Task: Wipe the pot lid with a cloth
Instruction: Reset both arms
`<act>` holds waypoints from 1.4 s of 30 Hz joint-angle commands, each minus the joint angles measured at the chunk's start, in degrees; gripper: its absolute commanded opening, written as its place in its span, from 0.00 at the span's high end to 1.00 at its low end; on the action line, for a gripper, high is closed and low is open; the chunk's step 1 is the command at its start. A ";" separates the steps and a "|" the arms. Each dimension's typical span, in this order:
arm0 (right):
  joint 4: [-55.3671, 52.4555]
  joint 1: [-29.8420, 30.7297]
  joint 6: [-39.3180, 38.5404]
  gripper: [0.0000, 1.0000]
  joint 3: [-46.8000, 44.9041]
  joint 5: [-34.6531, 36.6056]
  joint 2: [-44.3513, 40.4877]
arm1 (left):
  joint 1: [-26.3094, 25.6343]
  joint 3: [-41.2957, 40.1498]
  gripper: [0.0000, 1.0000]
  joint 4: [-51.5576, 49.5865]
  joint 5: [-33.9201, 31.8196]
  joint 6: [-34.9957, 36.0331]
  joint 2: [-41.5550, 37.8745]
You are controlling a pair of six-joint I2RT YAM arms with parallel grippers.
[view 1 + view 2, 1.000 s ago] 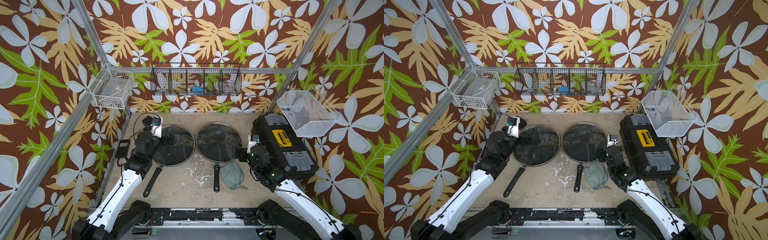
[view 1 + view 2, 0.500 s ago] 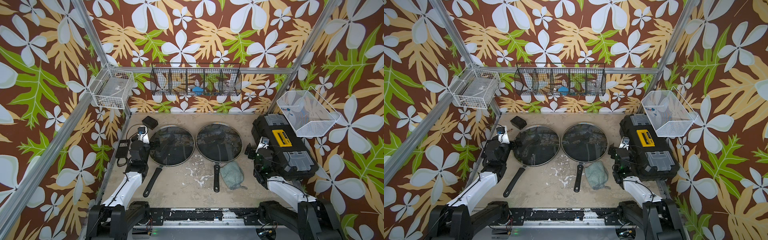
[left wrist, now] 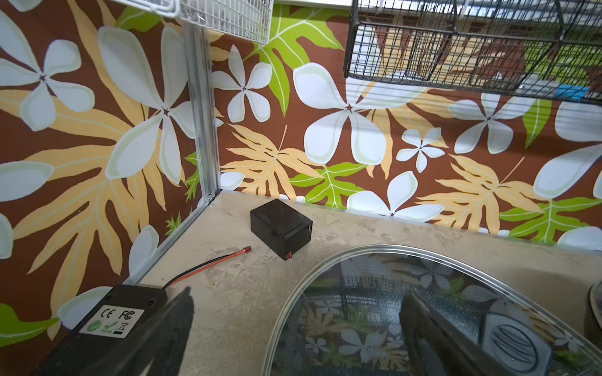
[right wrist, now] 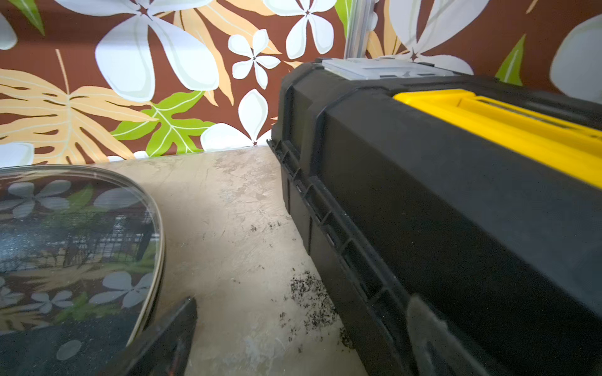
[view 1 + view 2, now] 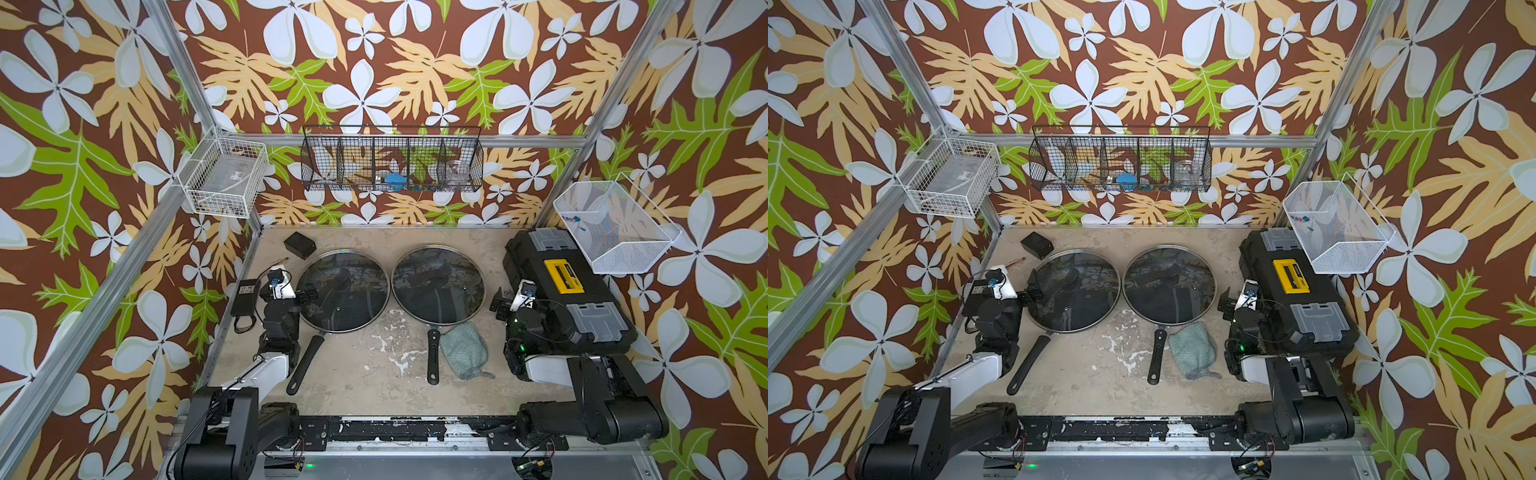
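Lying flat on the worn beige table (image 5: 374, 390), the cloth (image 5: 463, 351) is a pale teal-green rag with a nubby weave. It is bunched into a rounded, slightly rumpled pad, and a frayed thread trails from its near corner. No gripper touches it. It sits just beside the black pan handle (image 5: 433, 357) that sticks out from under the right glass lid (image 5: 438, 289), with its far edge close under that lid's metal rim. The left glass lid (image 5: 343, 291) covers a second pan next to it. Both lids are round and dark, and they mirror the flowered walls. The right gripper (image 4: 303, 301) hangs low between the right glass lid and the black toolbox (image 4: 456, 195). Its jaws are spread wide with only bare table between them. The left gripper (image 3: 296, 293) is likewise wide open and holds nothing, with one finger over the left glass lid's rim and the other over a black power adapter (image 3: 97, 328). The white label (image 3: 112, 320) on the adapter shows "CE" and "FC" marks, and the green logos below them are too small to read. A small black box (image 3: 280, 228) and a red-and-black wire (image 3: 208, 265) lie beyond the adapter. The print on the toolbox's yellow handle cannot be read.
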 commanded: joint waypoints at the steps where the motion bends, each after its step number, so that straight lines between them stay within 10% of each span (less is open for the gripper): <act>1: 2.32 -0.20 -0.28 0.00 0.08 -0.88 0.67 | 0.15 0.03 0.00 -3.08 2.46 0.95 1.47; 30: 0.94 -0.18 -0.53 0.00 1.38 -1.24 1.51 | 5.81 4.95 0.00 -18.78 -7.22 -10.00 -1.88; 42: 0.94 -0.17 -0.52 0.00 1.39 -1.24 1.51 | 5.59 -0.02 0.00 -7.62 9.33 -4.98 2.65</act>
